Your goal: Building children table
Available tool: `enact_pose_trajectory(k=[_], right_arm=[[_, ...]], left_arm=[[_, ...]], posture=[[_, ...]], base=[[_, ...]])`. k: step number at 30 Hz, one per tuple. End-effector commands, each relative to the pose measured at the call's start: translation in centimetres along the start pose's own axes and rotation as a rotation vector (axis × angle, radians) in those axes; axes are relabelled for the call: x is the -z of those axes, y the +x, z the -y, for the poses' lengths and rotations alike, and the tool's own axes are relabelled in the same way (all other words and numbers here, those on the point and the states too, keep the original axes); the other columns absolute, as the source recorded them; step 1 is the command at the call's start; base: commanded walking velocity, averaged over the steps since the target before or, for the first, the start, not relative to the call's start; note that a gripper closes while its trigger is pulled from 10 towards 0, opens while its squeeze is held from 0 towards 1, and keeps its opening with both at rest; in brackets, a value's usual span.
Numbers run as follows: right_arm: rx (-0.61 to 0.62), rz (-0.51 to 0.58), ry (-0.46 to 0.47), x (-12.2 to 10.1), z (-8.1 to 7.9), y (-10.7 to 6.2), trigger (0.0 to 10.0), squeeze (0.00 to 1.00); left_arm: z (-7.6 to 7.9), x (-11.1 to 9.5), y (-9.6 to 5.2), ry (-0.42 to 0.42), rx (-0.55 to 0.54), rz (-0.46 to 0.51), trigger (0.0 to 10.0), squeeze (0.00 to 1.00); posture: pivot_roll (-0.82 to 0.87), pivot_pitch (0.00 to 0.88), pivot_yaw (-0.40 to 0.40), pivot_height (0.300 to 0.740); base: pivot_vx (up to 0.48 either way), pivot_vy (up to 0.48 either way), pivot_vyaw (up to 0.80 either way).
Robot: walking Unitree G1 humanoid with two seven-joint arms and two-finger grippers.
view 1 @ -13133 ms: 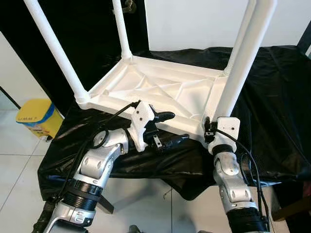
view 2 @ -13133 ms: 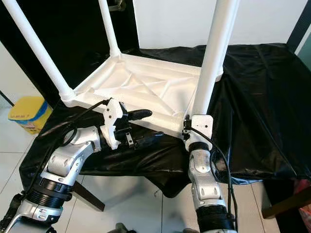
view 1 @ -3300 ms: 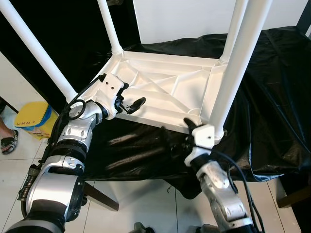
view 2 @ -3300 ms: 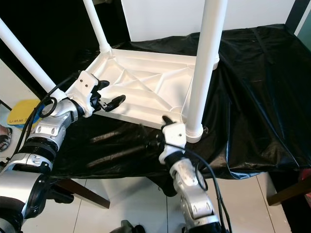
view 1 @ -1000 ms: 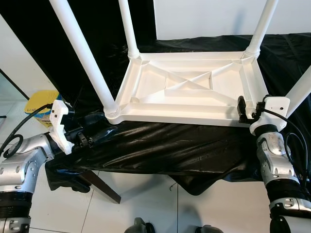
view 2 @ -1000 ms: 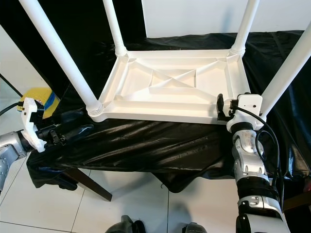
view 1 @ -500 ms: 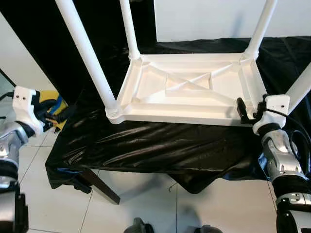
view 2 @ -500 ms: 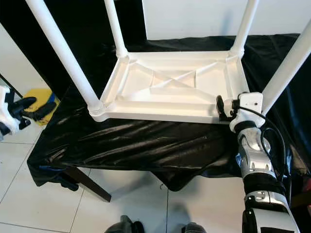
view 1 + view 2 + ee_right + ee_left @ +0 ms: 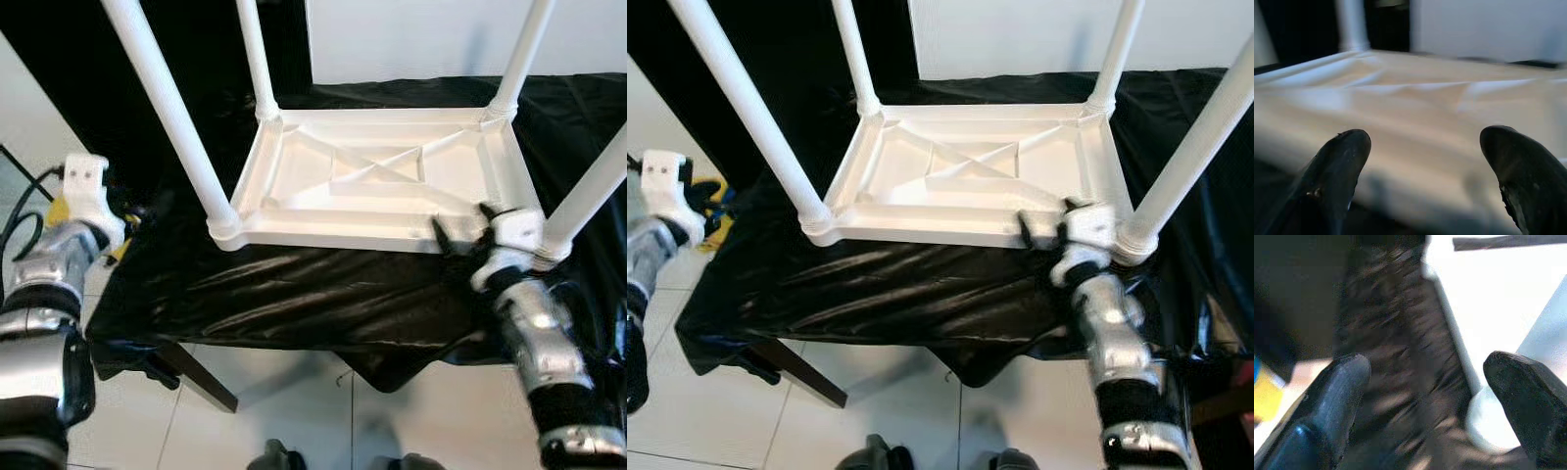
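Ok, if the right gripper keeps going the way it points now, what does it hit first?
Most likely the near rim of the upturned white table: the right gripper, fingers spread, faces it at the near right corner.

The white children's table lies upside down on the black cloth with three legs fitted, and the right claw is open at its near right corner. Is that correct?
Not quite: the table has four legs fitted, one at each corner, as the left eye view shows. The rest holds: it lies upside down on the black cloth, and the right claw is open at its near right corner.
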State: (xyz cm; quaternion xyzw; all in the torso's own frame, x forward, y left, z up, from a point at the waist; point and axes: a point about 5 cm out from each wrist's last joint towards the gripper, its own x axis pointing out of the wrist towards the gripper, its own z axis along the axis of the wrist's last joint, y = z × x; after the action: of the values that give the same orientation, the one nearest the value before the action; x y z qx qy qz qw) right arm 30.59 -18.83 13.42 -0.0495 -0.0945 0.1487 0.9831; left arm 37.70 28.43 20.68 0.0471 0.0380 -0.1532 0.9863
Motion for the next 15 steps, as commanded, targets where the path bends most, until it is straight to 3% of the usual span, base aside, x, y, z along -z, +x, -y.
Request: enact_pose_trajectory(k=[1, 4, 5, 8, 15], right_arm=[[-0.018, -0.005, 0.02, 0.0, -0.4, -0.4, 10.0, 0.0], [-0.035, -0.012, 0.029, 0.2, -1.0, -0.9, 10.0, 0.0], [-0.077, -0.041, 0.051, 0.6, -2.1, -2.2, 10.0, 0.0], [-0.119, -0.065, 0.059, 0.8, -2.7, -3.0, 10.0, 0.0], [-0.195, -0.135, 0.046, 1.2, -2.7, -4.5, 10.0, 0.0]], left_arm=[[-0.6, 0.2, 0.2, 0.014, -0.155, -0.01, 10.0, 0.0], [-0.2, 0.0, 0.6, 0.017, -0.153, -0.004, 10.0, 0.0], [0.6, -0.7, 1.6, 0.017, -0.154, 0.015, 10.0, 0.0], [1.2, -1.3, 2.1, 0.014, -0.153, 0.031, 10.0, 0.0], [2.1, -2.5, 3.1, 0.004, -0.156, 0.061, 10.0, 0.0]], posture=[[-0.19, 0.032, 0.08, 0.74], [-0.19, 0.032, 0.075, 0.74], [-0.19, 0.038, 0.063, 0.74], [-0.2, 0.047, 0.06, 0.74], [-0.21, 0.069, 0.057, 0.74]], base=[[0.0, 0.0, 0.0], [0.0, 0.0, 0.0], [0.0, 0.0, 0.0], [0.0, 0.0, 0.0], [0.0, 0.0, 0.0]])
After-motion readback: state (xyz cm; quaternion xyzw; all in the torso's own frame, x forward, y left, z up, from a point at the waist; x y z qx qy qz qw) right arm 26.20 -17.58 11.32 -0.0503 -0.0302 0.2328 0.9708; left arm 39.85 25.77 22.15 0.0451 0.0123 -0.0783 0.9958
